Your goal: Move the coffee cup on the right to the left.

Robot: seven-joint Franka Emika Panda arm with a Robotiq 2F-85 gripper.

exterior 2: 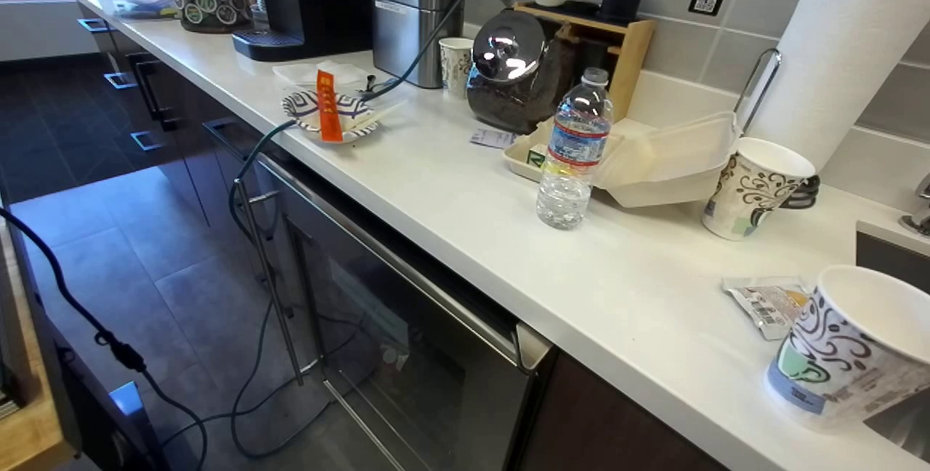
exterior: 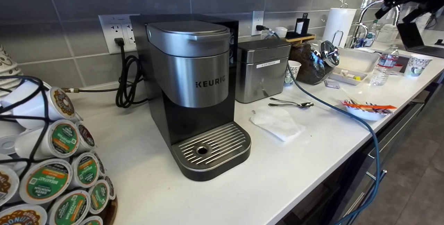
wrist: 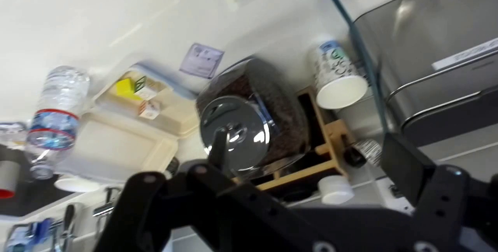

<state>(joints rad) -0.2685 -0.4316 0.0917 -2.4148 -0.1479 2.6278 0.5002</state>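
White tapered paper coffee cups with dark swirls and a bluish base stand upright on the counter. The rightmost coffee cup (exterior 2: 846,355) is close to the sink in an exterior view; it also shows near the counter edge (exterior: 418,65). A second cup (exterior 2: 755,187) stands by the paper-towel roll. A third cup (exterior 2: 455,67) stands beside the steel box, also in the wrist view (wrist: 338,73) and an exterior view (exterior: 292,73). My gripper (exterior: 395,15) is open and empty, raised at the upper right, apart from the cups. In the wrist view my gripper (wrist: 307,151) has its fingers wide apart.
The coffee machine (exterior: 194,79), steel box (exterior: 263,72), dark jar (exterior: 310,65), clamshell container (exterior 2: 654,166), water bottle (exterior 2: 574,151) and towel roll (exterior: 338,27) stand along the counter. A blue cable (exterior: 333,105) crosses it. A patterned bowl (exterior 2: 298,107) sits near the front edge.
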